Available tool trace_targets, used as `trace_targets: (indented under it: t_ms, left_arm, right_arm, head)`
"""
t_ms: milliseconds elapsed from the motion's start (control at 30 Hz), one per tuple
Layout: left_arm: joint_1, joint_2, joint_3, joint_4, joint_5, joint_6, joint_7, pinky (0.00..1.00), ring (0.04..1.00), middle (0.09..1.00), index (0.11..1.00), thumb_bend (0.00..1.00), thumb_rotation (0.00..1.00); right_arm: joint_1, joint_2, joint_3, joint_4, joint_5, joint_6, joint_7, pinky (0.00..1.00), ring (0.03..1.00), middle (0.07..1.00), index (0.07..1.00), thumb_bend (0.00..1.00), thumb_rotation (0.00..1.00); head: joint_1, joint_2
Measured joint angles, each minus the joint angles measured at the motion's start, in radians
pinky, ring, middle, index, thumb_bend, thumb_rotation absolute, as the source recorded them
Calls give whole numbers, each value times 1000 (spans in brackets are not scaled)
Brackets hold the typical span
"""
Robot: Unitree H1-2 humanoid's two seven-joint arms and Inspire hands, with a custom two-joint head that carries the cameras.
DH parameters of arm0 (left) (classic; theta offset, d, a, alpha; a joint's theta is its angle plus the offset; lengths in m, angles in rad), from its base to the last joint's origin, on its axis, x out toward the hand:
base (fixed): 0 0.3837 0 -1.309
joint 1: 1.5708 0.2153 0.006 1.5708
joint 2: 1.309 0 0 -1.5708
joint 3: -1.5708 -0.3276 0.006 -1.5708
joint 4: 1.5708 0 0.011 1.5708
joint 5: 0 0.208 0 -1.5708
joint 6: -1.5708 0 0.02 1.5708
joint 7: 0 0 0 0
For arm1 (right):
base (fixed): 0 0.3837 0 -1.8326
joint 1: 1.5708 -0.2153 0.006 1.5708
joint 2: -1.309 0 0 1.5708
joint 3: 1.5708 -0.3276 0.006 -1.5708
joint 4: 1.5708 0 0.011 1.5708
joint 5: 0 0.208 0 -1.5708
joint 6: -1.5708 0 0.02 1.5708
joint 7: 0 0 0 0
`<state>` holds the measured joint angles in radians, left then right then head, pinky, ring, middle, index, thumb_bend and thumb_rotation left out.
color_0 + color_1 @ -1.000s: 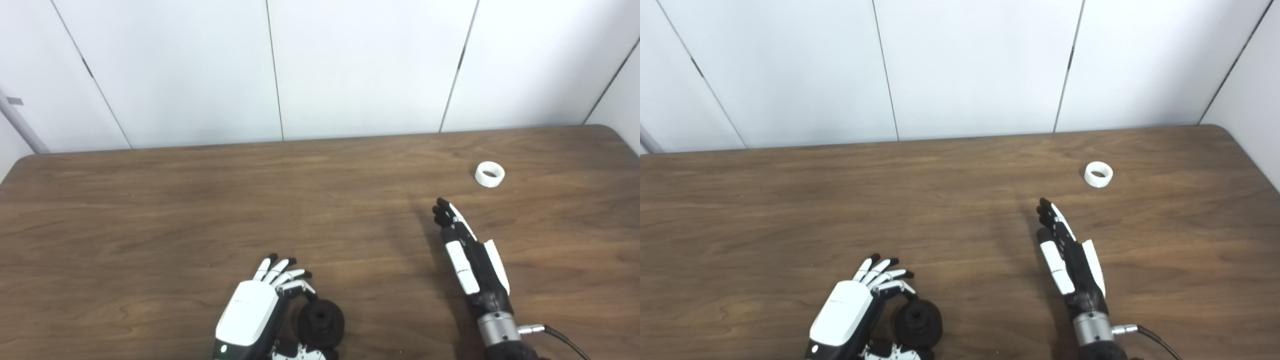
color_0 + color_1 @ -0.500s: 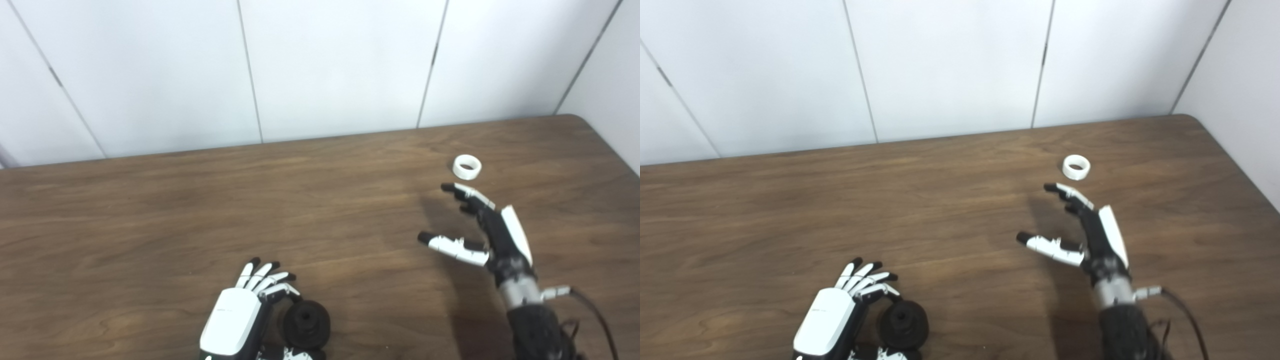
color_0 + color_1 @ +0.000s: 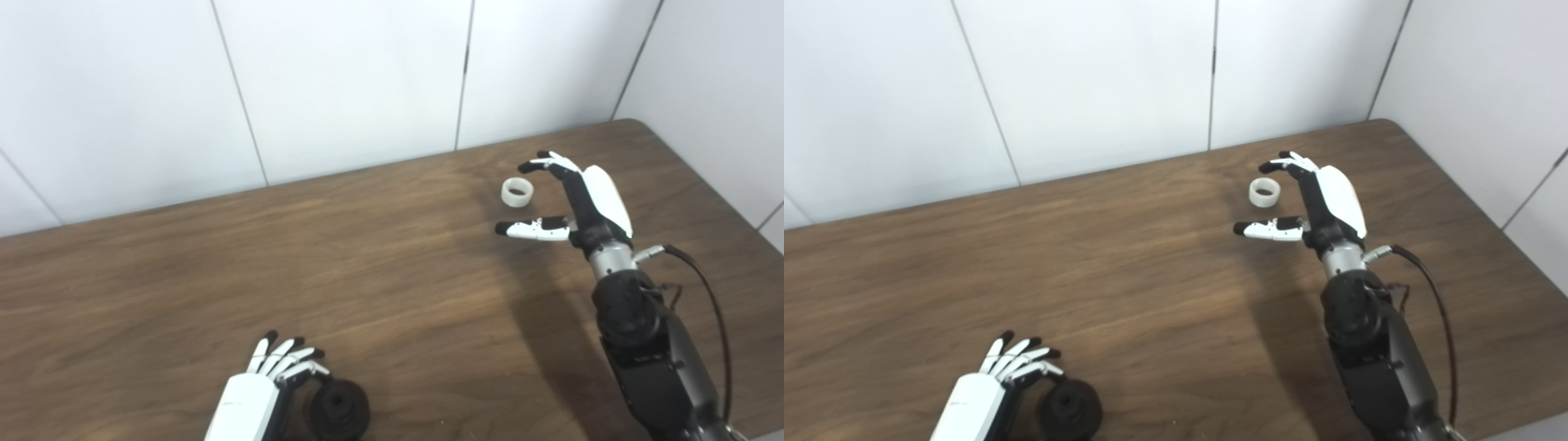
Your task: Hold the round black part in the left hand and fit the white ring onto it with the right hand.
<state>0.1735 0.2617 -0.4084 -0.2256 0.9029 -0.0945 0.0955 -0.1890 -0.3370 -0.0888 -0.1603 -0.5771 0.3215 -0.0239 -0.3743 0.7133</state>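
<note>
The right hand hangs by the white ring, fingers spread wide around it, not touching. The ring lies on the table. A clumsy close could flick it away. The left hand curls loosely beside the black part.

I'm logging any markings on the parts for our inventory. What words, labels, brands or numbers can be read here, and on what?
None can be read.
White ring: plain, no marking visible.
Round black part: no label visible.
Left hand and right hand: the white shells show no legible text at this size.
Table and wall panels: no signs.
</note>
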Motion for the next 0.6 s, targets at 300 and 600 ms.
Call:
trace_targets:
  t_ms: [300, 600]
  left_arm:
    - [6, 3, 18, -2, -15, -11, -18, 1000, 882, 769, 484, 523, 53]
    - [11, 4, 33, -2, -15, -32, -23, 1000, 877, 765, 484, 524, 54]
  right_arm:
    - [-140, -60, 8, 175, -17, 48, 1, 865, 961, 926, 728, 805, 234]
    - [-241, -89, 106, 373, -41, 93, 24, 935, 966, 924, 735, 787, 268]
  head:
    - [-29, 3]
    - [-35, 2]
